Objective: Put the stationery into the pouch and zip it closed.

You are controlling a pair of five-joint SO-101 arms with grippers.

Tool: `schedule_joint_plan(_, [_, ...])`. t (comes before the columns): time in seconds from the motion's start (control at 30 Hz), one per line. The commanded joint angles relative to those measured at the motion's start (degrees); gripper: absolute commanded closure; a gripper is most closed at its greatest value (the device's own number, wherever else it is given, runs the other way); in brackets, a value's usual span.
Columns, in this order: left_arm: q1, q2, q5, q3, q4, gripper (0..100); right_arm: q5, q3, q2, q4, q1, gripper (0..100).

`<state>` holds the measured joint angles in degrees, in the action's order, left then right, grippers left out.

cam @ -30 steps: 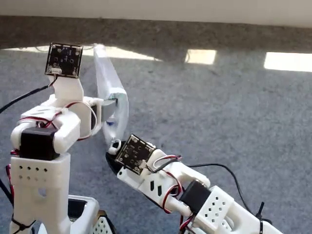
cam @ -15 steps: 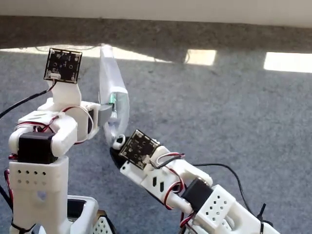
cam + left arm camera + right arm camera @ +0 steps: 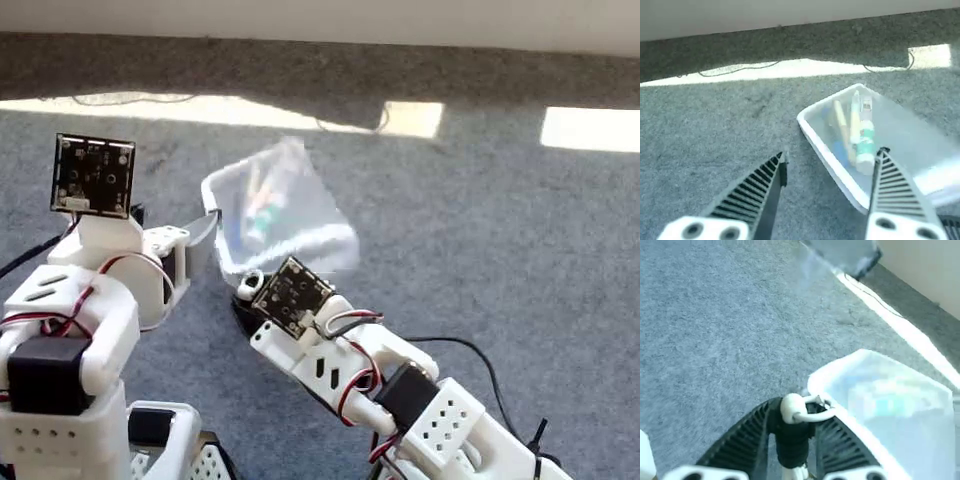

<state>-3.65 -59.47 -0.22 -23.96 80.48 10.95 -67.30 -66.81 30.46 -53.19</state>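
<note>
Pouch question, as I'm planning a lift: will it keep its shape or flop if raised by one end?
Probably floppy: the pouch looks thin and translucent. Likely light, though the pens inside could slide. The right pincer grips only its zip pull, so it may swing.

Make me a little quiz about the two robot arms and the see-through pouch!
1. True or false: the left gripper is clamped shut on the pouch.
2. What does the right gripper pinch? A) a loose pen B) the pouch's zipper pull C) a cable
3. Fill in the gap: the stationery lies ___ the pouch.

Key: 1 false, its jaws stand wide open; 2 B; 3 inside.
</note>
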Motion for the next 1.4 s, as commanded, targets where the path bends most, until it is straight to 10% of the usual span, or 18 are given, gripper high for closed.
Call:
schedule_joint_plan(0.0, [-0.31,-1.01,-0.44,-0.57,-1.14,74,-1.76,3.3,-1.63,-0.4,1.45,99.4])
schedule_joint_plan(0.6, [9.54,-1.01,-15.3,-5.76,1.32,74,-6.95,6.46,-9.36,-0.13,12.44,99.4])
schedule_joint_plan(1.37, [21.32,-1.1,-11.6,-13.67,-7.56,74,-6.68,5.14,-20.09,0.04,12.09,99.4])
